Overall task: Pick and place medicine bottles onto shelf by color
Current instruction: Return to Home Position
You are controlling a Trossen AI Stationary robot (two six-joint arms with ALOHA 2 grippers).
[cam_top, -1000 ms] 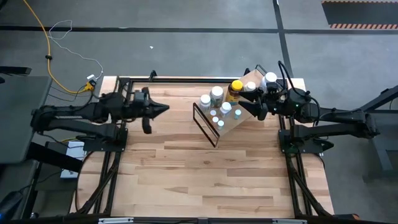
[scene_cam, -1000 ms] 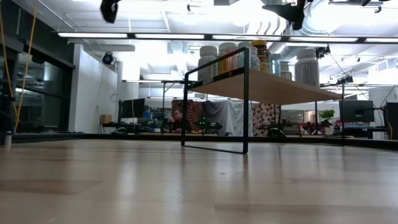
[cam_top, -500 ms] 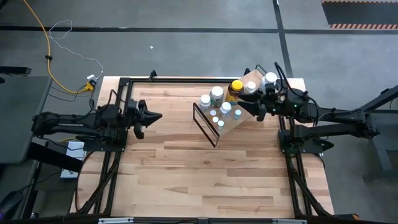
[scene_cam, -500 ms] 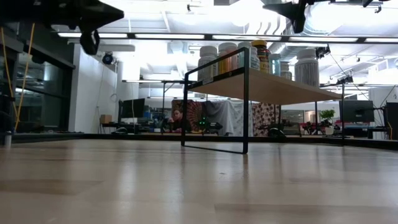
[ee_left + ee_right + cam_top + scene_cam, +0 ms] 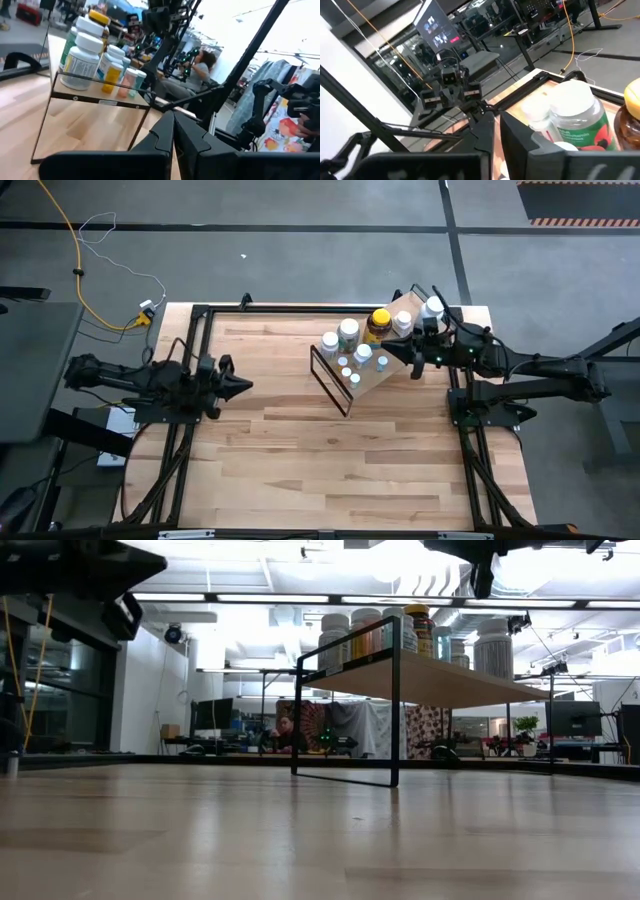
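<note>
We judge the sorting done, because the bottles (image 5: 358, 346) stand together on the shelf (image 5: 440, 678) at the counter's (image 5: 320, 460) back, right of the middle, so the left hand (image 5: 240, 385) hangs closed and empty near the left edge, and the right hand (image 5: 416, 360), also closed, is beside the shelf.
</note>
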